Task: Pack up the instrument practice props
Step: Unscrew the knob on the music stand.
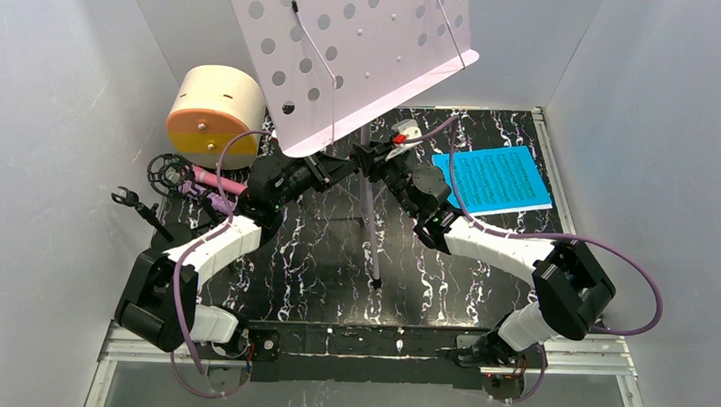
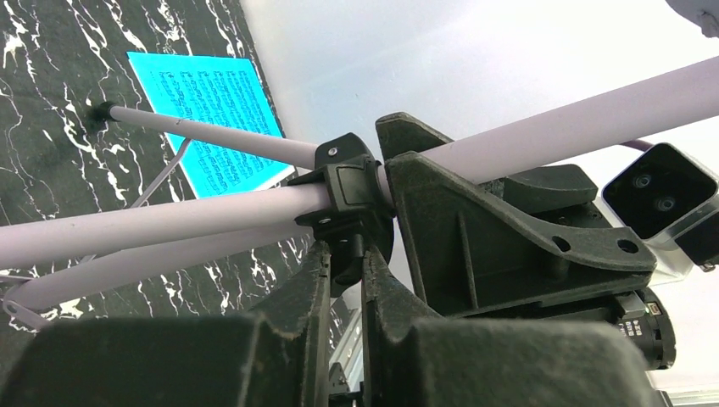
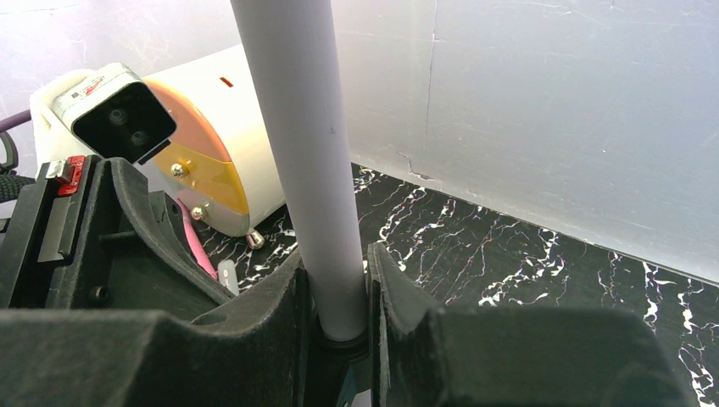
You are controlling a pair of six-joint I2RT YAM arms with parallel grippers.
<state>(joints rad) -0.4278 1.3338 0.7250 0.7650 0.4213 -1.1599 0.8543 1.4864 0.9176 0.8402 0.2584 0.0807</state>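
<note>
At the centre of the overhead frame, the lilac music stand stands on the black table, and my right gripper is clamped on its pole. My left gripper has its fingers nearly together around the tab of the pole's black collar; whether they pinch it I cannot tell. Blue sheet music lies right of centre, and the pink microphone at left.

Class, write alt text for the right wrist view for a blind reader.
The right pincer grips the lilac music stand's pole, which rises up between its black fingers. Behind lie a cream and orange cylinder, the other arm's camera and a black marbled table.
</note>
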